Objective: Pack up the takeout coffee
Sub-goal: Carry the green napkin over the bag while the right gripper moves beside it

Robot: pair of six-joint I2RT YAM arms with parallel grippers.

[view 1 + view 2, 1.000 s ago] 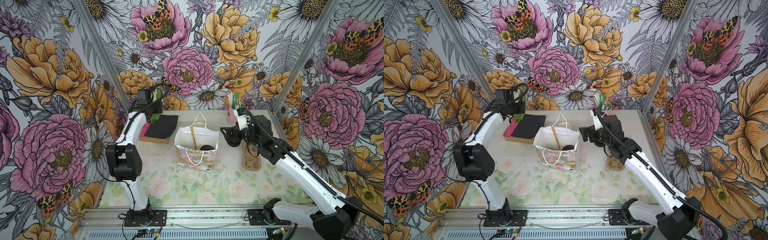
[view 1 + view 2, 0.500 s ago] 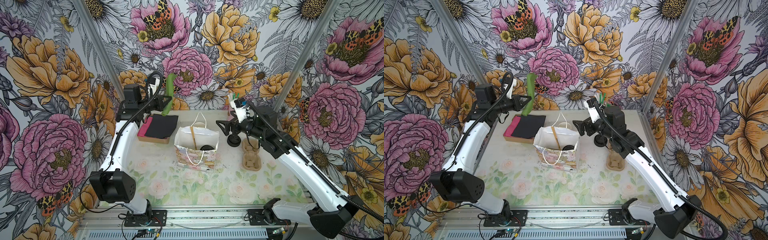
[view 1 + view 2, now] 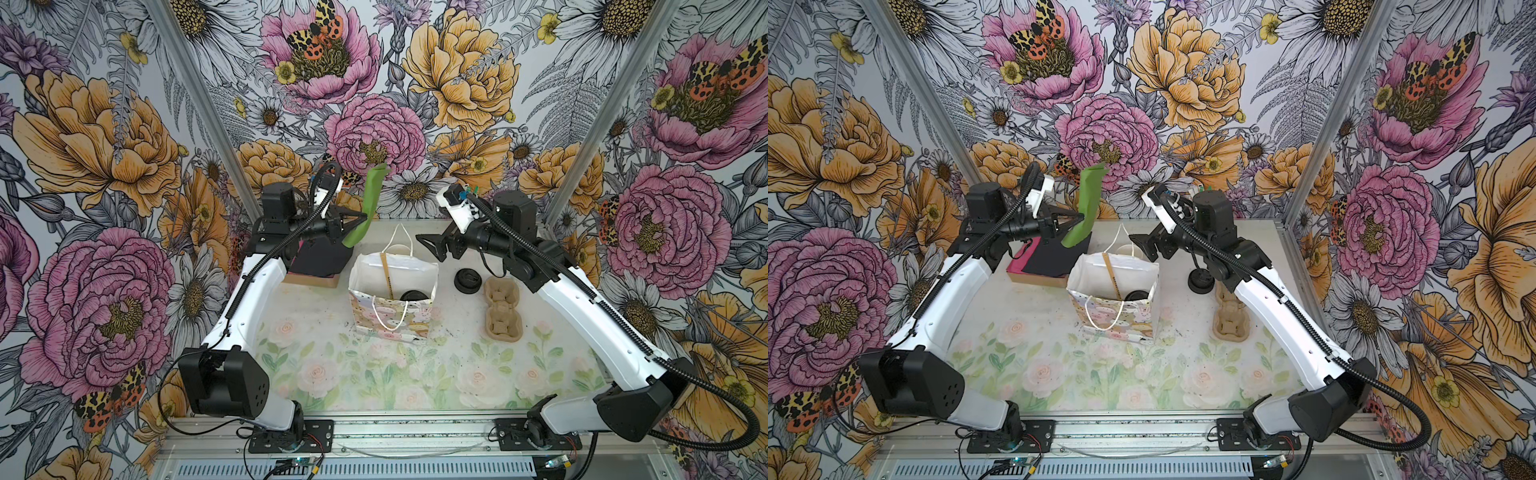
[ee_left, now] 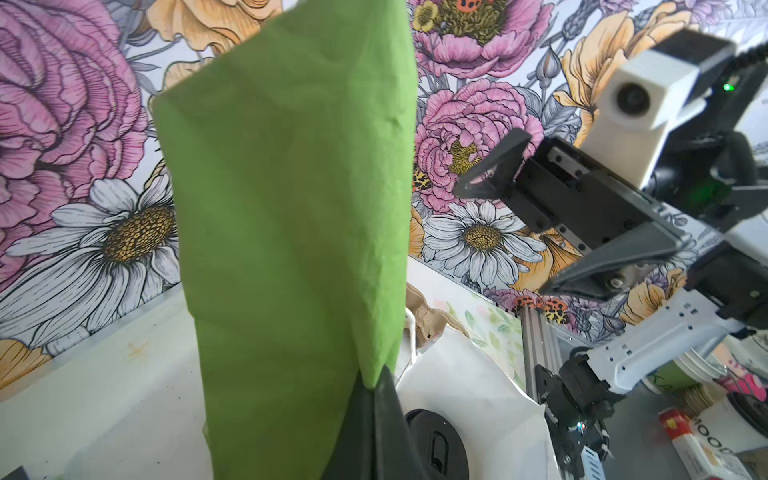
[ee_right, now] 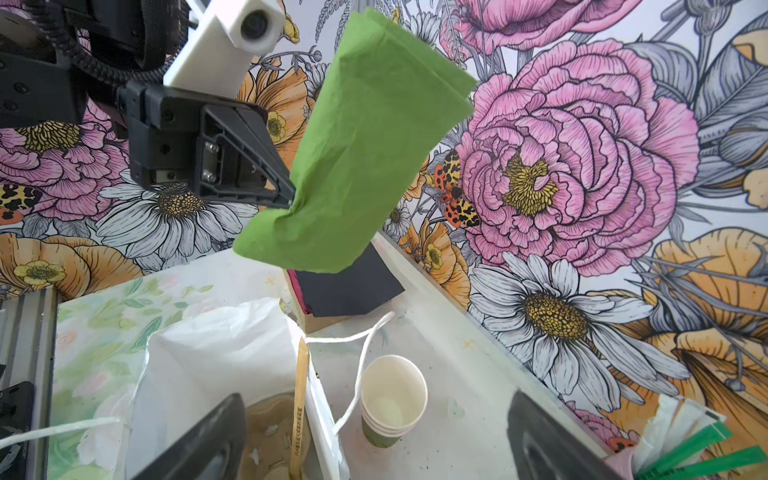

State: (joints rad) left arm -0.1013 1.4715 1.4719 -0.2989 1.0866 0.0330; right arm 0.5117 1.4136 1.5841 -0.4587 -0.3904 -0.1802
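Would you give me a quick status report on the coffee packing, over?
Left gripper shut on green napkin, held aloft. Right gripper open, empty, near bag. Takeout coffee in bag, lid showing. Wooden stirrer beside it.

Coffee [image 3: 415,295] inside bag [image 3: 390,322] (stirrer [image 3: 389,276] too); loose lid [image 3: 468,281], cup carrier [image 3: 502,308] right; napkins [image 3: 322,259] behind-left.

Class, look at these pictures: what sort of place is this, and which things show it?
Probably a robot test booth staged as a takeout coffee counter: two arms bolted to a metal rail, printed floral walls, and a paper bag, cup carrier and stacked paper cups.
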